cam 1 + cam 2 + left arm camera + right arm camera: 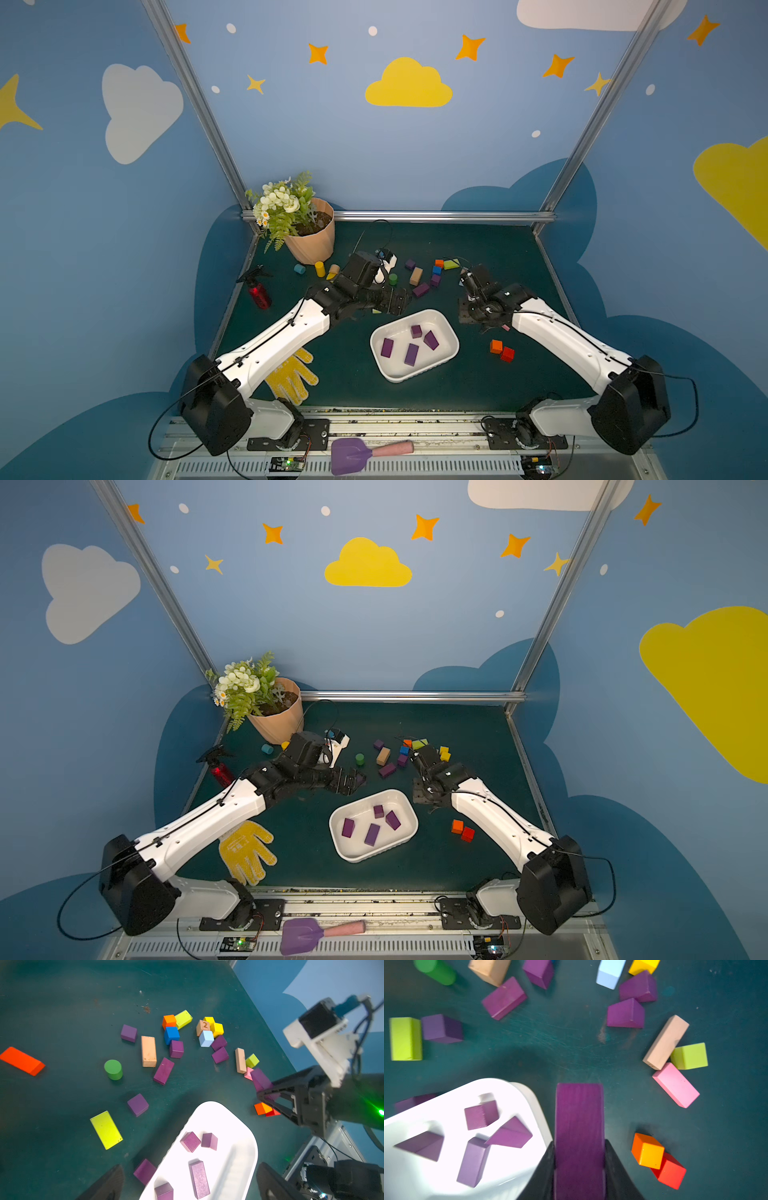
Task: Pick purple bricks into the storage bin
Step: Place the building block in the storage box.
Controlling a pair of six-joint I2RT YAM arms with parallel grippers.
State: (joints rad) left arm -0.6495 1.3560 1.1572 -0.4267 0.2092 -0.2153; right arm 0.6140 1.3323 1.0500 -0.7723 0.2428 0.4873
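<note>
Clamping purple brick [579,1118], right pincer [579,1145]; left pincer [190,1166] wide open.

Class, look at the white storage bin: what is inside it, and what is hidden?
Four purple bricks lie on the floor of the storage bin. In both top views nothing covers the bin; only the floor beneath each brick is hidden.

L tool [190,1166] wide; R tool [579,1142] pinched
</note>
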